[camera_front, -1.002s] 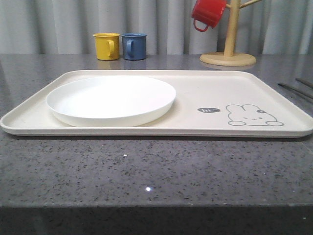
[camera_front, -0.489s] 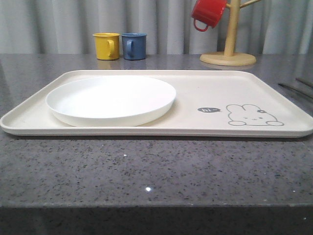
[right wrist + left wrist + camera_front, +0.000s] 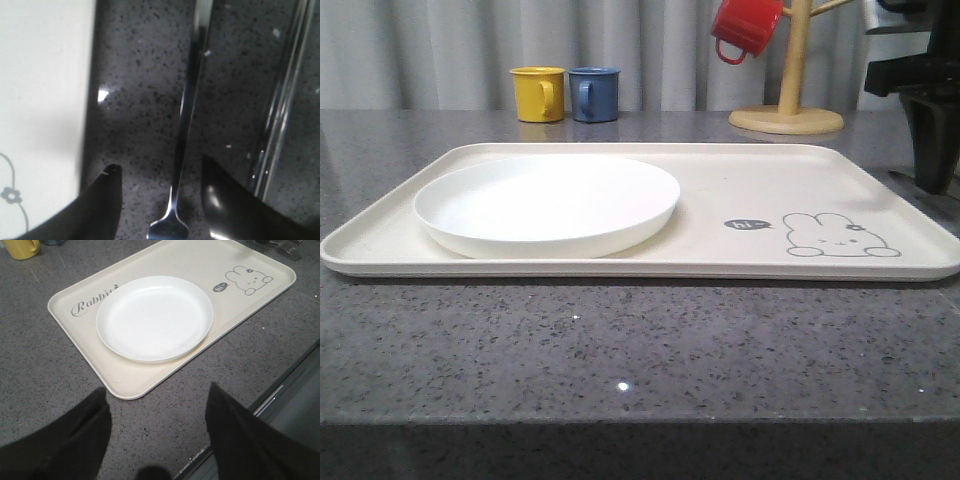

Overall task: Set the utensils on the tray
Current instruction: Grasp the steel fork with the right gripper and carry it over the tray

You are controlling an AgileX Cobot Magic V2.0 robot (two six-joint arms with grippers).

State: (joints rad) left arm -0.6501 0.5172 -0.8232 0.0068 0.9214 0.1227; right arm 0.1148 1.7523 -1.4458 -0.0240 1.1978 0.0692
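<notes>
silver fork (image 3: 186, 125) between right gripper (image 3: 160, 182) fingers

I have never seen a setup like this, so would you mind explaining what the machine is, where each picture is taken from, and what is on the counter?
This is a two-armed robot whose arms end in a pincer. One picture looks forward over a grey counter; the other two come from cameras on each wrist. On the counter lies a cream tray with a white plate on it. Behind stand a yellow mug, a blue mug and a wooden stand with a red mug. The left pincer is open above the counter near the tray. The right pincer is open astride a metal utensil handle beside the tray. Nothing is held.
</notes>
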